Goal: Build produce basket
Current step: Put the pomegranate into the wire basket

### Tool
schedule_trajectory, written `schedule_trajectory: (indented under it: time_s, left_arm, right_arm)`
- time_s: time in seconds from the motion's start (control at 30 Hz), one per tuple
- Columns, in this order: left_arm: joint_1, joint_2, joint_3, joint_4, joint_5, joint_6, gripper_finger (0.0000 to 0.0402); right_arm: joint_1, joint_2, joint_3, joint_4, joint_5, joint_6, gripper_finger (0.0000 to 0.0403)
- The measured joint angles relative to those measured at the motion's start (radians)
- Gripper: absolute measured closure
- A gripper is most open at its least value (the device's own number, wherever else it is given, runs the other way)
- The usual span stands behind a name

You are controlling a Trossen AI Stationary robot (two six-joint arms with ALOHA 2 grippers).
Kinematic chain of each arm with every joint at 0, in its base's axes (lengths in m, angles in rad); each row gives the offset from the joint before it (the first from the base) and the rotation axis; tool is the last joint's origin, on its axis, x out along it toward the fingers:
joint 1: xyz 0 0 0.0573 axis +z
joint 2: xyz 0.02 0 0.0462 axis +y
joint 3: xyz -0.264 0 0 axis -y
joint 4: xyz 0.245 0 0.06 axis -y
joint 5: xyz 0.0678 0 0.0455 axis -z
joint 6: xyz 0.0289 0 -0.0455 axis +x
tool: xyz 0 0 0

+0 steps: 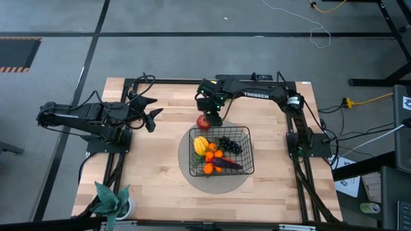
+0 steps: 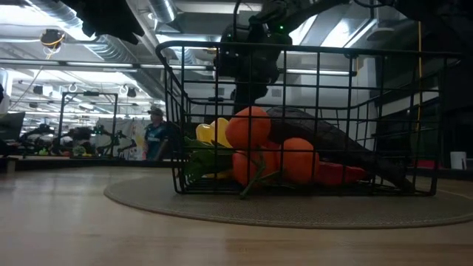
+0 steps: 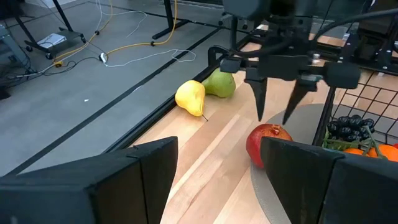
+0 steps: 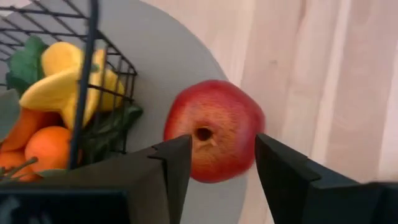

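The black wire basket (image 1: 221, 151) stands on a round grey mat and holds a yellow ridged fruit (image 1: 201, 144), dark grapes (image 1: 229, 144), oranges (image 1: 212, 159) and a purple eggplant (image 1: 229, 164). A red apple (image 1: 203, 122) lies on the mat's edge by the basket's far left corner. My right gripper (image 4: 221, 148) is open and points down just above the apple (image 4: 214, 127), one finger on either side, apart from it. A yellow pear (image 3: 191, 97) and a green fruit (image 3: 219, 84) lie near the table's far edge. My left gripper (image 1: 151, 115) waits open at the table's left.
A green potted plant (image 1: 112, 202) stands at the table's near left corner. The basket (image 2: 295, 122) fills the low view, with the right arm (image 2: 247, 63) behind it and a person (image 2: 156, 133) far off in the room. Bare wood lies between the left gripper and the mat.
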Motion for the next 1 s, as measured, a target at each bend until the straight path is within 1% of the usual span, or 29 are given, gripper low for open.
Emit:
schedule_trajectory:
  time_s: [0.3, 0.43, 0.5, 0.73, 0.87, 1.0]
  left_arm:
    - [0.0, 0.0, 0.0, 0.0, 0.0, 0.0, 0.0184]
    - [0.0, 0.0, 0.0, 0.0, 0.0, 0.0, 0.0184]
    - [0.0, 0.0, 0.0, 0.0, 0.0, 0.0, 0.0184]
    - [0.0, 0.0, 0.0, 0.0, 0.0, 0.0, 0.0184]
    - [0.0, 0.0, 0.0, 0.0, 0.0, 0.0, 0.0184]
    - [0.0, 0.0, 0.0, 0.0, 0.0, 0.0, 0.0184]
  right_arm:
    - [0.038, 0.0, 0.0, -0.006, 0.001, -0.1, 0.024]
    - [0.048, 0.0, 0.0, -0.005, 0.055, -0.127, 0.024]
    - [0.051, 0.0, 0.0, 0.004, 0.082, -0.128, 0.024]
    - [0.051, 0.009, 0.0, 0.017, 0.086, -0.129, 0.024]
    - [0.051, 0.037, 0.001, 0.02, 0.087, -0.129, 0.024]
    - [0.05, 0.048, 0.002, 0.027, 0.103, -0.129, 0.024]
